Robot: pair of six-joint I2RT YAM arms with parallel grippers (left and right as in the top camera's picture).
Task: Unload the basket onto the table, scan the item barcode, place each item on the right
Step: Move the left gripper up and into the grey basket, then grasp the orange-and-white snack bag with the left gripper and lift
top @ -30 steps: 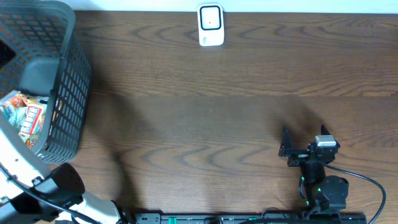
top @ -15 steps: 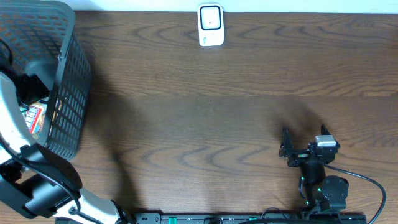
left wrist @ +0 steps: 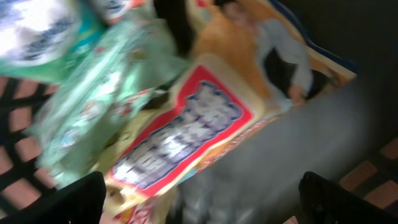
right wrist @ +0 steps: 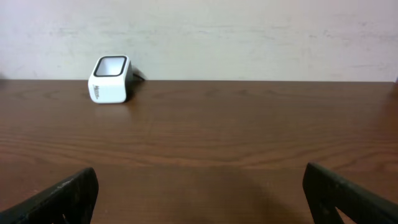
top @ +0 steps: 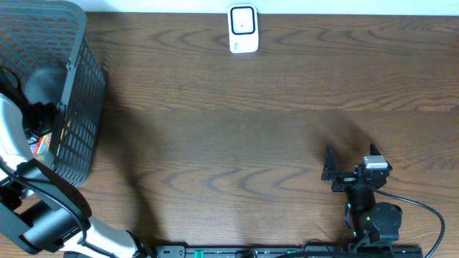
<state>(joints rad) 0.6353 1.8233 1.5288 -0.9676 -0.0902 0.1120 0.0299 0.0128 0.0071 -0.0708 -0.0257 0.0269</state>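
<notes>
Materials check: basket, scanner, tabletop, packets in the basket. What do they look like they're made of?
Basket: dark grey moulded plastic by the look, with open lattice walls.
Scanner: white glossy plastic shell with a dark-rimmed pale window.
Tabletop: wood or wood-look laminate, brown grain, matte.
Packets: printed film pouches, likely plastic, creased and shiny.

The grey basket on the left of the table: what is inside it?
Snack packets: a red-bordered packet, a green packet, an orange packet. What lies under them is covered; overhead, the left arm hides most.
</notes>
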